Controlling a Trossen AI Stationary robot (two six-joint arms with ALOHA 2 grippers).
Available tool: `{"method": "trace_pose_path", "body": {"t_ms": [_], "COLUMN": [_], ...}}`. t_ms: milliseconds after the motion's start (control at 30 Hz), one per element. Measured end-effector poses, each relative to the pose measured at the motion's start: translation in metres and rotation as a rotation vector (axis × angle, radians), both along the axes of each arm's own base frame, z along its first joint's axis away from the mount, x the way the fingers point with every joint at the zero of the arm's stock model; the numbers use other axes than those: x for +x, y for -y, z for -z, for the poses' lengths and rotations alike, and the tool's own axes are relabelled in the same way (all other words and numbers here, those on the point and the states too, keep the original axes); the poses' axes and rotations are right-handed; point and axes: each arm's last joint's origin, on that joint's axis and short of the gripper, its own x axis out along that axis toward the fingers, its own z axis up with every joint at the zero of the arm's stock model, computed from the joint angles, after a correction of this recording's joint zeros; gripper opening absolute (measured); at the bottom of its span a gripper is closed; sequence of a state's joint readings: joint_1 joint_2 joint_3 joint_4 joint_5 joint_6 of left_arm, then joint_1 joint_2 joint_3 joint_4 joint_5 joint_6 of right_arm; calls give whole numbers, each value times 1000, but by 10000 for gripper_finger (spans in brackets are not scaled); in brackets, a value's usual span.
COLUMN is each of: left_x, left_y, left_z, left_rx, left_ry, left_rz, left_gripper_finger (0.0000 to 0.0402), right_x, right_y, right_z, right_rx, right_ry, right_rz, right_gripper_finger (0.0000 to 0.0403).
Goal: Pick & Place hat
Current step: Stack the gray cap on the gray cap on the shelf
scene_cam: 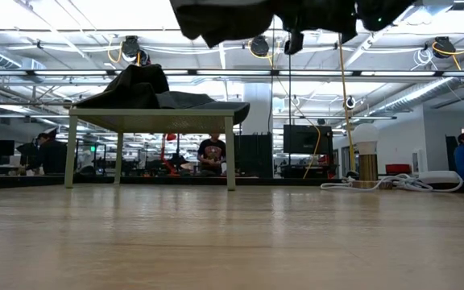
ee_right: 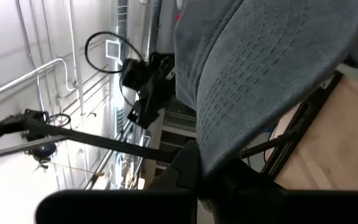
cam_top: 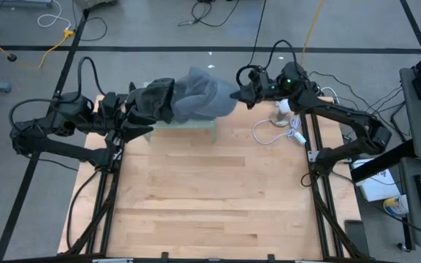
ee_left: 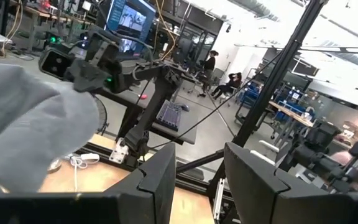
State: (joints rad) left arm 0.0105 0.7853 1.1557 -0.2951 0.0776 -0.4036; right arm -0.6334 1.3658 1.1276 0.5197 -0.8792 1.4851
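The grey woven fabric hat hangs between both arms: the right end effector pinches its edge closed, while the left end effector beside it looks half-open and empty. That thin pinch could slip, dropping it onto the small pale stand or the wooden tabletop.

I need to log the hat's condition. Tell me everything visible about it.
The hat is grey, soft woven fabric, hanging slack. It is held up in the air near the table's far edge, over a small stand. The right tool pinches one edge shut; the left tool is empty.
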Motion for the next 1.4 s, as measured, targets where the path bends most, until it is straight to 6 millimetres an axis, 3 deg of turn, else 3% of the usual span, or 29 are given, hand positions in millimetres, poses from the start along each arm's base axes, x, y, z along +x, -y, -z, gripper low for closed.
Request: {"method": "trace_pose_path", "body": {"t_ms": [267, 633, 967, 1400], "left_x": [0, 0, 0, 0], "left_y": [0, 0, 0, 0], "left_z": [0, 0, 0, 0], "left_rx": [4, 4, -1, 2], "left_ry": [0, -1, -1, -1], "left_rz": [0, -1, -1, -1], "left_gripper_finger": [141, 141, 141, 141], "right_x": [13, 49, 53, 47], "right_y": [33, 76, 93, 91], "right_z": [20, 14, 36, 75], "right_rx": [50, 11, -13, 13], "right_ry": [-69, -57, -76, -149], "right_rz": [-37, -109, -104, -87], "right_gripper_finger": [4, 4, 4, 4]}}
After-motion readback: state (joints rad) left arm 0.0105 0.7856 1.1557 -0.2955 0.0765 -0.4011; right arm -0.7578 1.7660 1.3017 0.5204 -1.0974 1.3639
